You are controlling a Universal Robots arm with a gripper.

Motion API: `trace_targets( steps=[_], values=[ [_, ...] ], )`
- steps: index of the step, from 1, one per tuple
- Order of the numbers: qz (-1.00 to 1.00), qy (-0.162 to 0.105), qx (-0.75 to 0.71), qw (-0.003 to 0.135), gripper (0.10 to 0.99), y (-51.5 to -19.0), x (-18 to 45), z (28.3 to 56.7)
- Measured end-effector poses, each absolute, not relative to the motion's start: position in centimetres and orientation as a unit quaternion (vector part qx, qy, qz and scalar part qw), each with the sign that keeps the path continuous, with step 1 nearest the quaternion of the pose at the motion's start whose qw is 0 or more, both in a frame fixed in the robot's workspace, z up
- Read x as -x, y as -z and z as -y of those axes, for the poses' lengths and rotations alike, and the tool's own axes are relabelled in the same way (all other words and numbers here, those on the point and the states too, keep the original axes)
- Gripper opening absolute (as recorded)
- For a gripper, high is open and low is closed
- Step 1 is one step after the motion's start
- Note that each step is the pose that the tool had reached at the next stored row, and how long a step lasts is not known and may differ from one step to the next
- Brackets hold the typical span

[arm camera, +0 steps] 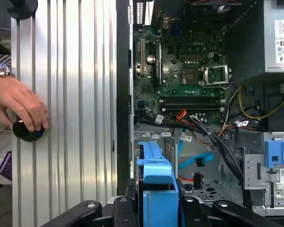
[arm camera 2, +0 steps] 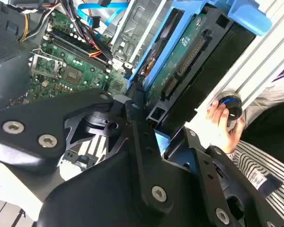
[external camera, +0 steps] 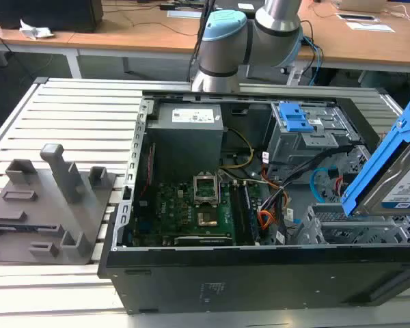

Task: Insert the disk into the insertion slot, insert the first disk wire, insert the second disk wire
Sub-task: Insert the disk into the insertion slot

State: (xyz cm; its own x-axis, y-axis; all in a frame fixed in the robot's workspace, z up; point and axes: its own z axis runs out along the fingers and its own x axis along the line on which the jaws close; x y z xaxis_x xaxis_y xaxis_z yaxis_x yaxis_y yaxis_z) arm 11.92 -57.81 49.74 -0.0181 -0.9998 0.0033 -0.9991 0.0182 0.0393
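Clamped tight on the disk (external camera: 404, 179), the gripper (arm camera: 158, 208) has a black finger on each side of the blue caddy (arm camera: 156, 172) that frames it. The disk hangs in the air at the exterior view's right, just above the insertion slot (external camera: 348, 229) in the grey metal cage, and it is not inside it. It is tilted. Its long side slants up toward the exterior view's right, and its low end points down at the cage. In the second wrist view the disk's green board side (arm camera 2: 191, 56) shows.

The light-blue second disk wire (external camera: 319, 181) curls in a loop inside the open computer case (external camera: 260, 280), near the cage. A thin red-orange wire (arm camera: 181, 115) beside the black cables may be the first disk wire, but it is hard to be sure.

A person's hand (arm camera: 19, 104) rests on a black knob (arm camera: 28, 131) on the ribbed metal table (external camera: 75, 116), beside the case.
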Motion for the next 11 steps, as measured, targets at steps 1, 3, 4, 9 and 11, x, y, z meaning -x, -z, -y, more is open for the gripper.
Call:
trace_targets(
  steps=[1, 3, 4, 9, 11],
  values=[
    [0.713, 0.013, -0.701, 0.015, 0.365, -49.5, -11.9, 57.8],
    [0.713, 0.013, -0.701, 0.015, 0.365, -49.0, -11.9, 57.8],
    [0.713, 0.013, -0.701, 0.015, 0.365, -48.8, -11.9, 57.8],
    [0.713, 0.013, -0.701, 0.015, 0.365, -48.2, -11.9, 57.8],
    [0.713, 0.013, -0.701, 0.015, 0.365, -48.0, -11.9, 57.8]
  ],
)
